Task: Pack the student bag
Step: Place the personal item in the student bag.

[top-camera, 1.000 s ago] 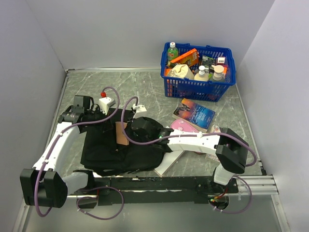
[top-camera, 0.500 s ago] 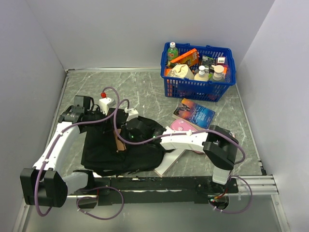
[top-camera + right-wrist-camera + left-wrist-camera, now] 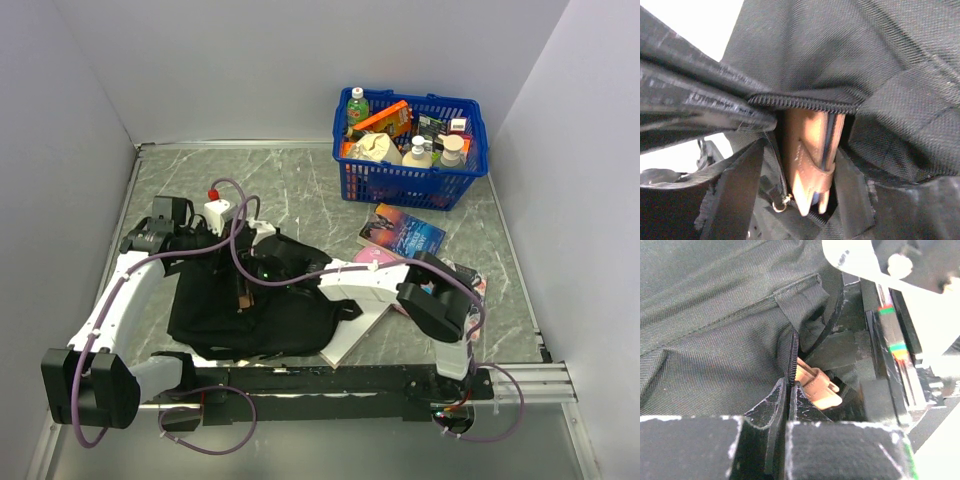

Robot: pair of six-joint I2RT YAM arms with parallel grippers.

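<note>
— Where's the student bag from where you stand?
— Flat on the table, left of middle, close to the near edge, just ahead of the arm bases. Both arms are at its mouth.
— And the claws?
— The left claw is clenched on the zip edge, holding the opening up. The right claw is down in the opening with a brown case between its fingers. They stand apart with a gap on one side, so I'd call it released, not gripping.
— So how far along?
— I'd say one thing is about in: the brown case sits partly under the zip, its near end poking out. A colourful book, a pink thing and a pale flat book lie outside to the right. Most of the packing looks left to do, and the zip isn't closed.
— Room to move?
— Tight at the mouth. The opening is narrow, both wrists crowd it, and purple cables loop right over it. The left wall is near the left arm. Beyond the bag there's bare table up to the back wall, and the blue basket sits well apart in the far right corner. The pale flat book lies against the bag's right side, under the right arm
</note>
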